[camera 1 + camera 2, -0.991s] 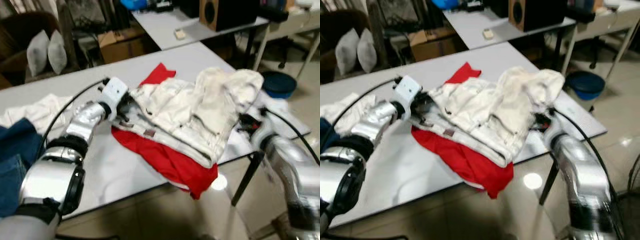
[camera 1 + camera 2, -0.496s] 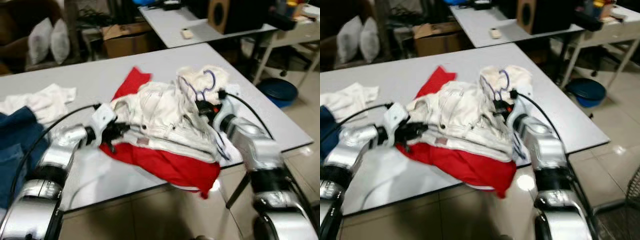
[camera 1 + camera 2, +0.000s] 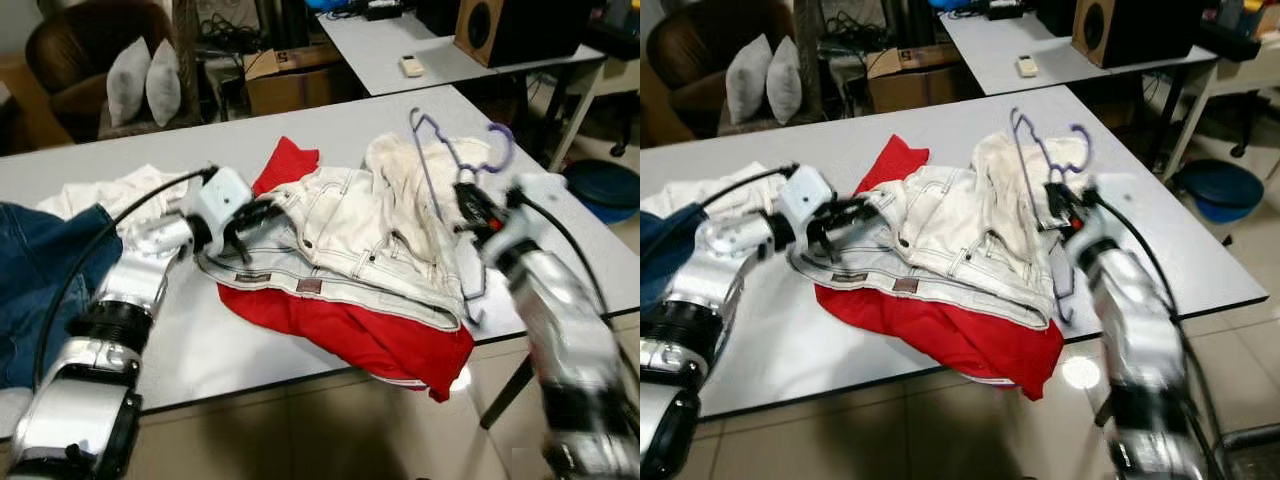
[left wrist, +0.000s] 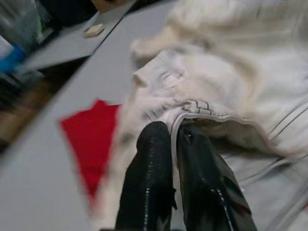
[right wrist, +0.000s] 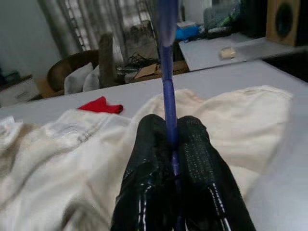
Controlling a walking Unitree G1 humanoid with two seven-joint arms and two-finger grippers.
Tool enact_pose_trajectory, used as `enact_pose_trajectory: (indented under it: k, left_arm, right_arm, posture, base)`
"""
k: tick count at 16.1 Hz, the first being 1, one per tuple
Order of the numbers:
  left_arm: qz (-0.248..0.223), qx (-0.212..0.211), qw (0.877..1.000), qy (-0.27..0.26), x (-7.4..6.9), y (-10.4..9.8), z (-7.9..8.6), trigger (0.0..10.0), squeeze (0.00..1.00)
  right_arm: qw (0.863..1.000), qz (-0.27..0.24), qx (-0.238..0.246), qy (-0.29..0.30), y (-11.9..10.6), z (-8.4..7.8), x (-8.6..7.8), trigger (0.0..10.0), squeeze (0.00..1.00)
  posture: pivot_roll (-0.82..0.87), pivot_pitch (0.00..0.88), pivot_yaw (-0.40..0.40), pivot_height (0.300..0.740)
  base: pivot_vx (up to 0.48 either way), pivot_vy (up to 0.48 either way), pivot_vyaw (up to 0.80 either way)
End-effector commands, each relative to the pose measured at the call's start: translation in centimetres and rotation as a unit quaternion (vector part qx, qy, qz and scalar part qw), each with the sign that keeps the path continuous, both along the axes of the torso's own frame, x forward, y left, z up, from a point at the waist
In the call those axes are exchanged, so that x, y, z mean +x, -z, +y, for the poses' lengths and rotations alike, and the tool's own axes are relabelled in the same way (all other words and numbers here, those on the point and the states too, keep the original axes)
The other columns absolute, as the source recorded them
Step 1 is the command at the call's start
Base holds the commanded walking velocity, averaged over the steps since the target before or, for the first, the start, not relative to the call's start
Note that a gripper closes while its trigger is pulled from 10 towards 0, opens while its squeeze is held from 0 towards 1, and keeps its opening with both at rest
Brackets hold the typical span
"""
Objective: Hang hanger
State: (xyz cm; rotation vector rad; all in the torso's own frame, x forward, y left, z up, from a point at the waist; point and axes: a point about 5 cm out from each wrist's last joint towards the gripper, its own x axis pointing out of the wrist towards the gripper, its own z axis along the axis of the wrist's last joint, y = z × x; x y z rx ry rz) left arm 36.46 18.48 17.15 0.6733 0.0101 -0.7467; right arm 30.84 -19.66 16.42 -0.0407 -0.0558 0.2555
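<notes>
Since half a second ago the right gripper (image 3: 470, 207) has lifted away from the heap, so the hanger (image 3: 450, 170) now stands tilted up above the cream clothes instead of lying in them. The grey table (image 3: 180, 350) bears the heap: a red cloth (image 3: 350, 325) lowest, the white jeans (image 3: 350, 240) spread over it. At the heap's left edge the left gripper (image 3: 250, 218) has its fingers (image 4: 149, 159) closed on the jeans' waistband, probably pinning the pile so nothing drags along. At the heap's right side, the right gripper's fingers (image 5: 192, 149) are clamped on the hanger's blue wire, its hook pointing sideways to the right, one end of the hanger uppermost.
</notes>
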Motion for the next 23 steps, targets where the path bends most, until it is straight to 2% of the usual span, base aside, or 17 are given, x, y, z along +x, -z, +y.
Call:
enact_pose_trajectory:
  k: [1, 2, 4, 5, 6, 8, 9, 10, 11, 13, 15, 18, 19, 20, 21, 22, 23]
  left_arm:
    - [-0.046, 0.039, 0.998, -0.035, 0.6, -0.9, 0.8, 10.0, 1.00]
    - [-0.060, 0.001, 0.997, -0.055, 0.9, -1.5, 1.0, 10.0, 1.00]
    - [-0.049, -0.018, 0.999, -0.009, 0.3, -1.4, 0.4, 10.0, 1.00]
    - [-0.029, 0.002, 0.999, 0.044, -0.5, -0.6, 0.0, 10.0, 1.00]
    - [-0.017, 0.056, 0.995, 0.083, -1.4, 0.5, -0.1, 10.0, 1.00]
    - [-0.056, 0.112, 0.989, 0.081, -1.7, 1.4, 0.2, 10.0, 1.00]
    - [-0.066, 0.133, 0.985, 0.089, -2.1, 2.0, 0.3, 10.0, 0.88]
    - [-0.063, 0.142, 0.984, 0.092, -2.4, 2.5, 0.5, 10.0, 0.22]
    - [-0.057, 0.176, 0.979, 0.087, -2.9, 3.5, 1.4, 10.0, 0.00]
    - [-0.078, 0.186, 0.975, 0.098, -3.9, 4.1, 1.9, 10.0, 0.00]
    - [-0.049, 0.216, 0.970, 0.104, -4.6, 5.5, 2.6, 10.0, 0.00]
    - [-0.108, 0.178, 0.972, 0.110, -5.5, 4.7, 2.4, 10.0, 0.00]
    - [-0.096, 0.162, 0.975, 0.120, -6.0, 5.3, 2.3, 10.0, 0.09]
    - [-0.076, 0.152, 0.978, 0.123, -6.4, 5.8, 2.5, 10.0, 1.00]
    - [-0.066, 0.147, 0.979, 0.124, -6.5, 6.0, 2.6, 10.0, 1.00]
    - [-0.073, 0.081, 0.987, 0.119, -6.6, 5.0, 2.4, 10.0, 1.00]
    - [-0.058, 0.055, 0.989, 0.123, -6.6, 4.6, 2.3, 10.0, 1.00]
  right_arm:
    - [1.000, 0.016, -0.019, -0.011, 0.7, 0.6, -1.1, 10.0, 0.00]
    - [1.000, 0.014, -0.026, -0.006, 0.9, 0.8, -2.0, 10.0, 0.00]
    - [1.000, 0.018, -0.021, -0.005, 1.4, 1.5, -4.0, 10.0, 0.00]
    - [0.999, 0.023, -0.021, -0.004, 1.7, 2.0, -4.9, 10.0, 0.00]
    - [1.000, 0.029, -0.011, 0.001, 1.9, 2.5, -5.8, 10.0, 0.00]
    - [0.999, 0.035, -0.002, 0.014, 2.1, 3.0, -6.7, 10.0, 0.00]
    - [0.999, 0.039, -0.007, 0.016, 2.3, 3.4, -7.0, 10.0, 0.00]
    - [0.999, 0.042, -0.008, 0.016, 2.4, 3.5, -7.1, 10.0, 0.00]
    - [0.999, 0.048, -0.015, 0.016, 2.7, 3.9, -7.3, 10.0, 0.00]
    - [0.998, 0.056, -0.010, 0.008, 2.9, 4.5, -7.4, 10.0, 0.00]
    - [0.998, 0.058, -0.026, 0.000, 3.1, 4.7, -7.2, 10.0, 0.00]
    - [0.998, 0.056, -0.023, 0.003, 3.1, 4.9, -7.1, 10.0, 0.00]
    - [0.998, 0.058, -0.025, 0.001, 3.2, 5.0, -7.1, 10.0, 0.00]
    - [0.998, 0.058, -0.026, -0.001, 3.3, 5.2, -7.1, 10.0, 0.00]
    - [0.998, 0.057, -0.026, -0.001, 3.3, 5.2, -7.1, 10.0, 0.00]
    - [0.998, 0.053, -0.023, -0.003, 3.1, 5.3, -7.1, 10.0, 0.00]
    - [0.998, 0.054, -0.023, -0.003, 3.1, 5.3, -7.2, 10.0, 0.00]
  posture:
    - [-0.15, 0.000, 0.189, 0.740]
    - [-0.16, 0.000, 0.203, 0.740]
    - [-0.16, 0.000, 0.212, 0.740]
    - [-0.16, 0.000, 0.218, 0.740]
    - [-0.16, 0.000, 0.221, 0.740]
    - [-0.16, 0.000, 0.217, 0.740]
    - [-0.16, 0.000, 0.215, 0.740]
    - [-0.16, 0.000, 0.211, 0.740]
    - [-0.16, 0.000, 0.206, 0.740]
    - [-0.13, 0.000, 0.175, 0.740]
    - [-0.12, 0.000, 0.166, 0.740]
    - [-0.09, 0.000, 0.147, 0.740]
    - [-0.08, 0.000, 0.147, 0.740]
    - [-0.08, 0.000, 0.147, 0.740]
    - [-0.08, 0.000, 0.147, 0.740]
    - [-0.08, 0.000, 0.148, 0.740]
    - [-0.08, 0.000, 0.147, 0.740]
  base:
    - [0.000, 0.000, 0.00]
    - [0.000, 0.000, 0.00]
    - [0.000, 0.000, 0.00]
    - [0.000, 0.000, 0.00]
    - [0.000, 0.000, 0.00]
    - [0.000, 0.000, 0.00]
    - [0.000, 0.000, 0.00]
    - [0.000, 0.000, 0.00]
    - [0.000, 0.000, 0.00]
    - [0.000, 0.000, 0.00]
    - [0.000, 0.000, 0.00]
    - [0.000, 0.000, 0.00]
    - [0.000, 0.000, 0.00]
    - [0.000, 0.000, 0.00]
    - [0.000, 0.000, 0.00]
    - [0.000, 0.000, 0.00]
    - [0.000, 0.000, 0.00]
